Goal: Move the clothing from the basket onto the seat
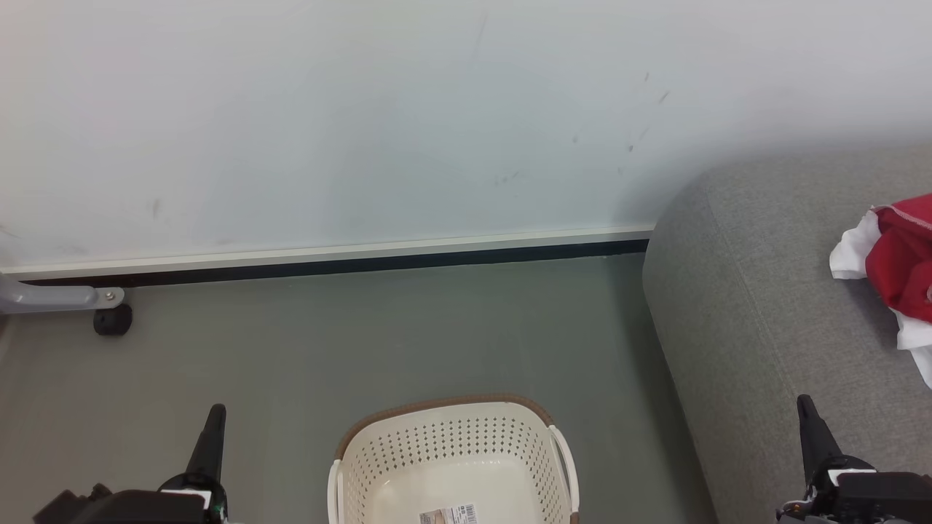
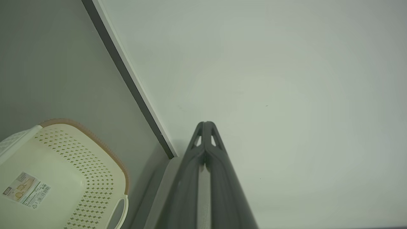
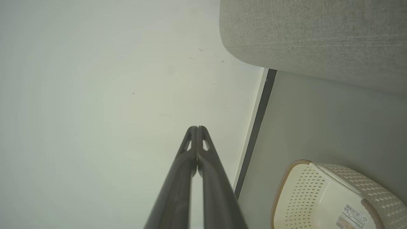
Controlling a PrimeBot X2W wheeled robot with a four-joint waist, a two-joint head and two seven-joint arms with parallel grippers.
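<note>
The cream basket (image 1: 451, 444) stands on the floor at the bottom middle, its visible inside bare except for a barcode sticker (image 1: 450, 515); it also shows as basket (image 2: 79, 165) and basket (image 3: 305, 194). Red and white clothing (image 1: 899, 273) lies on the grey seat (image 1: 757, 306) at the right edge. My left gripper (image 1: 215, 413) is shut at the lower left, left of the basket, fingers together with nothing between them (image 2: 206, 124). At the lower right my right gripper (image 1: 805, 404) is shut and empty too, over the seat's front part (image 3: 194, 128).
A pale wall (image 1: 364, 124) with a white and black skirting (image 1: 328, 262) runs behind the grey floor (image 1: 328, 349). A grey metal leg with a black caster (image 1: 111, 319) stands at the far left by the wall.
</note>
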